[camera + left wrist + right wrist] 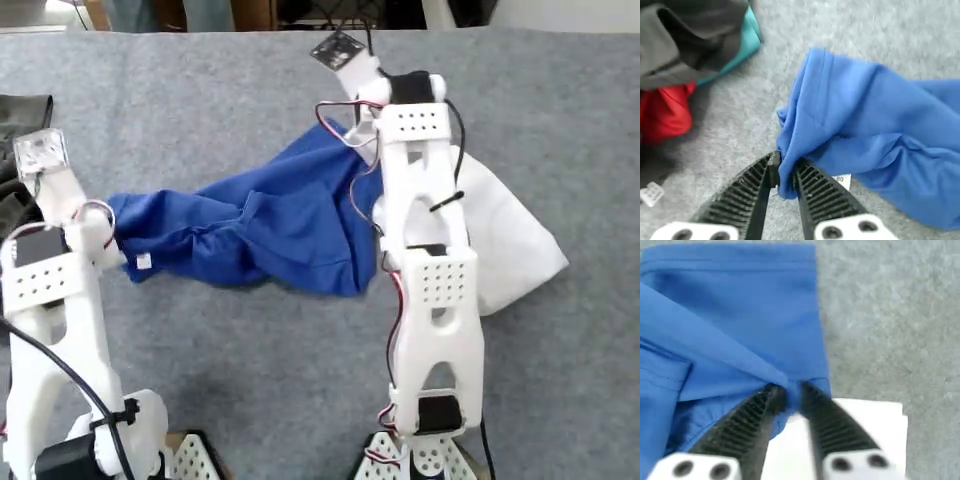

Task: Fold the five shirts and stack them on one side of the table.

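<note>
Both ends of blue shirt [270,225] gripped, by left pincer [785,176] and right pincer [791,396]; spreading step; next, probably lay it flat.

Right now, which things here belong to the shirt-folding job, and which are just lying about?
Part of the job: blue shirt, gripped by left hand and right hand; white shirt beside it; dark shirt, teal shirt, red shirt heaped together.
Just lying about: grey table cover.
</note>
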